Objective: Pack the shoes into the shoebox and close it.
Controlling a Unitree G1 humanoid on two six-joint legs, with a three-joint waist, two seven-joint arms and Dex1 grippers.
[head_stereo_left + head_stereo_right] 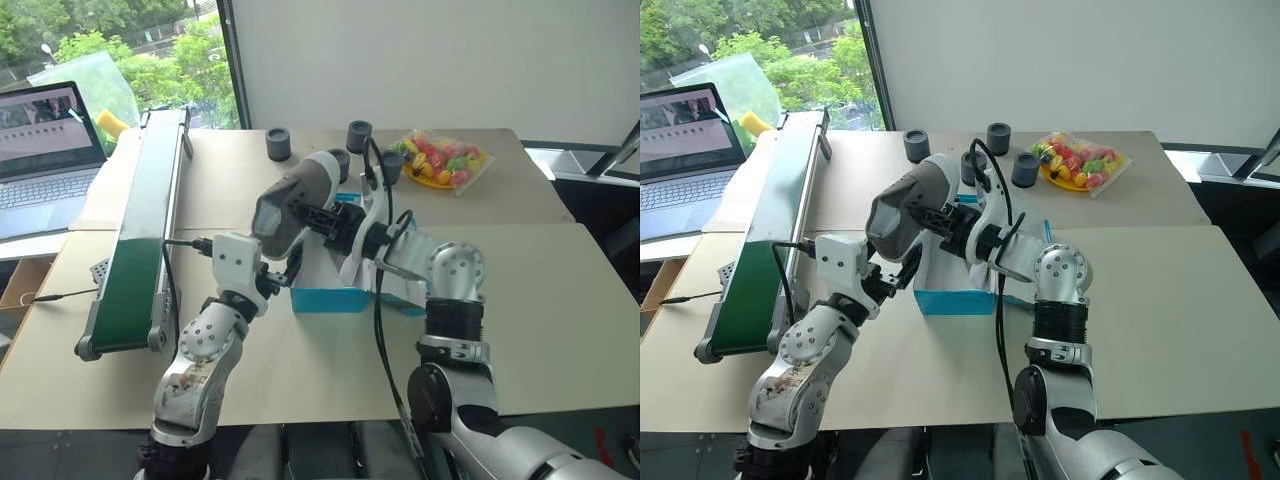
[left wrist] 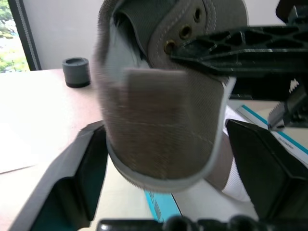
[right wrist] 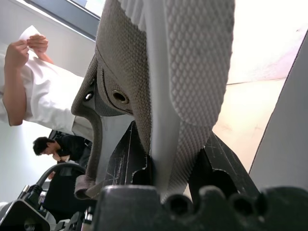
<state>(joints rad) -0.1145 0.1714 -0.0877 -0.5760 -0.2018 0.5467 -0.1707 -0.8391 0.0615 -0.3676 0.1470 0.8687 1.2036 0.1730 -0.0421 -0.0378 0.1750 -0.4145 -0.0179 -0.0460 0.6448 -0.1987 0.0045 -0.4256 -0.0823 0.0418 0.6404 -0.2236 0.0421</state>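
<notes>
The right claw (image 3: 166, 180) clamps the soft, light shoe (image 1: 290, 205) at its stiffer sole edge; left claw (image 2: 168, 178) gapes.

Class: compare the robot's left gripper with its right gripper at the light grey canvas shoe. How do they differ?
The left gripper stands open, black fingers spread either side of the light grey canvas shoe's heel; the right gripper is shut on that shoe. The left gripper faces the heel end; the right gripper clamps the eyelet side and sole. Both meet over the turquoise cardboard shoebox.
</notes>
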